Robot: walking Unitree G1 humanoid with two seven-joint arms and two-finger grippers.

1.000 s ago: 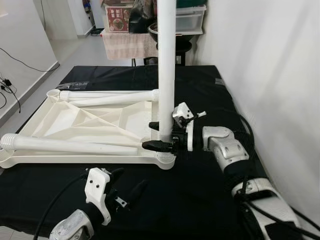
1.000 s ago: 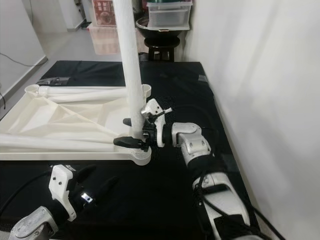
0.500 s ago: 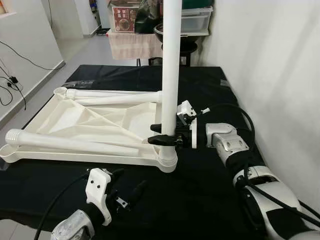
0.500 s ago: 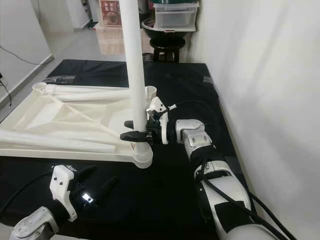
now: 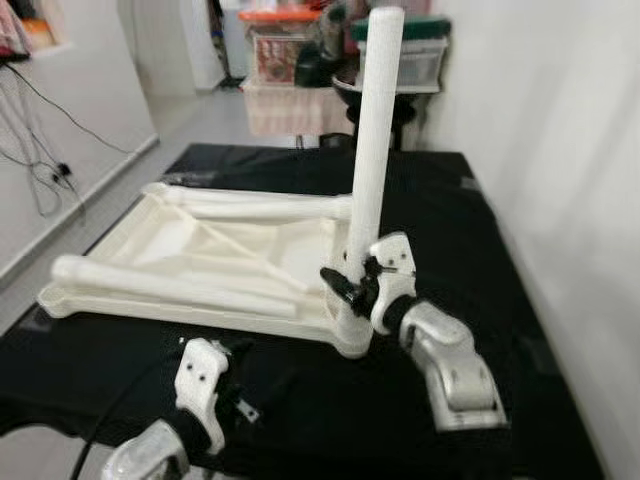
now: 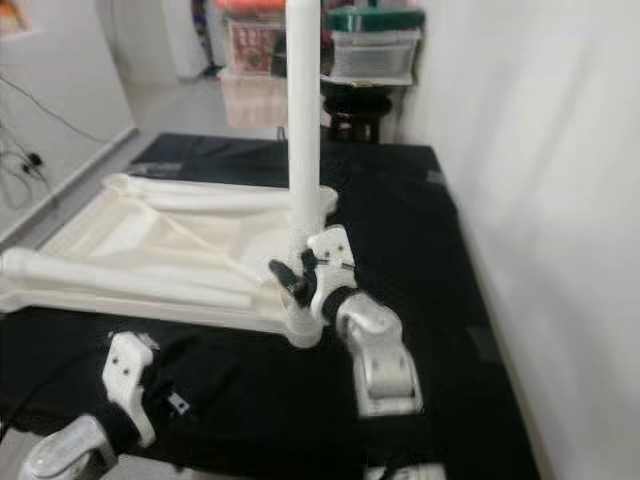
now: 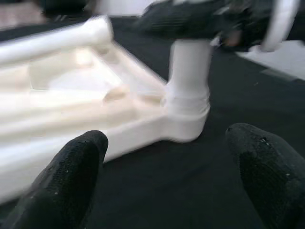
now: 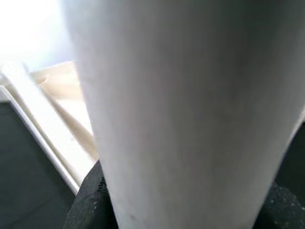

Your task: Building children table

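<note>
You're looking down at an upturned white tabletop (image 5: 190, 255) lying on a black mat (image 5: 430, 200), with a white wall running along the robot's right. One white table leg (image 5: 372, 150) stands upright in the corner socket (image 5: 350, 335) nearest the robot on its right side. Your right claw (image 5: 348, 283) is clamped round the lower part of that upright leg, just above the socket, one black finger (image 5: 338, 284) showing on the near side of the tube; in the right wrist view the leg fills the space between the pads. The silver right arm (image 5: 450, 365) reaches in low from the right.

Three more legs lie flat on the tabletop: one (image 5: 170, 285) along the near edge, its rounded end pointing to the robot's left, and two (image 5: 255, 205) along the far edge, ending beside the standing leg.

Your left claw (image 7: 164, 186) hovers low over the mat just in front of the tabletop's near rim, spread wide and holding nothing; in its wrist view the two black fingertips (image 7: 71, 176) frame the socket and the base of the standing leg. Its white wrist housing (image 5: 200, 385) sits at the lower left of the head view.

Beyond the mat you can see a stool and stacked storage boxes (image 5: 300, 55), blurred
</note>
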